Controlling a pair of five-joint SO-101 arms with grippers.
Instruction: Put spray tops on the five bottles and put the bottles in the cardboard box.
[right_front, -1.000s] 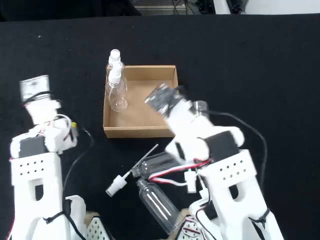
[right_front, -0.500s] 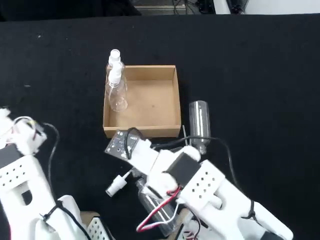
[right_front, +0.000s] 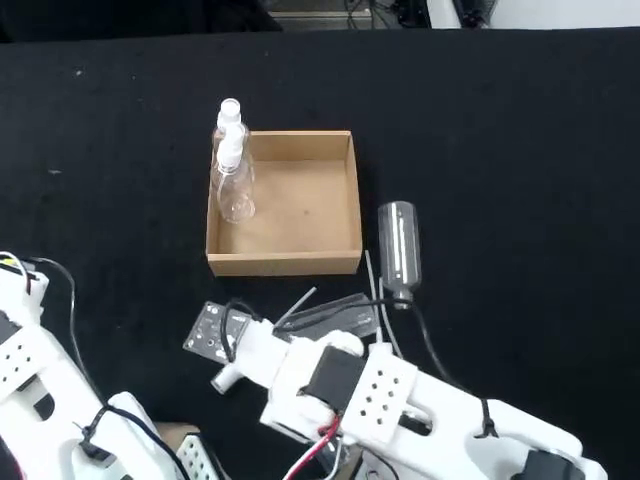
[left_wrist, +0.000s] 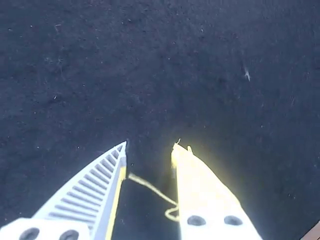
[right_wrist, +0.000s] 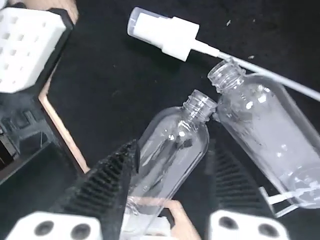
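The cardboard box (right_front: 300, 215) stands mid-table. Two clear bottles with white spray tops, one (right_front: 233, 185) inside and one (right_front: 229, 118) at the corner, are by its left wall. A topless bottle (right_front: 399, 248) lies right of the box. Near the front, my right arm (right_front: 340, 385) covers two more topless bottles. In the right wrist view my right gripper (right_wrist: 170, 165) is open, its black fingers either side of one bottle (right_wrist: 172, 147), with the other bottle (right_wrist: 265, 125) alongside. A loose spray top (right_wrist: 165, 32) lies just beyond their necks. My left gripper (left_wrist: 149, 149) is shut over bare black cloth.
A white perforated arm base (right_wrist: 25, 45) and a wooden board edge (right_wrist: 55, 120) lie close beside the loose bottles. My left arm (right_front: 20, 350) sits at the front left corner. The spray top's thin dip tube (right_front: 295, 305) points towards the box.
My right arm has swung from above the box's front right down and leftwards over the loose bottles at the front. The left arm has drawn back into the front left corner.
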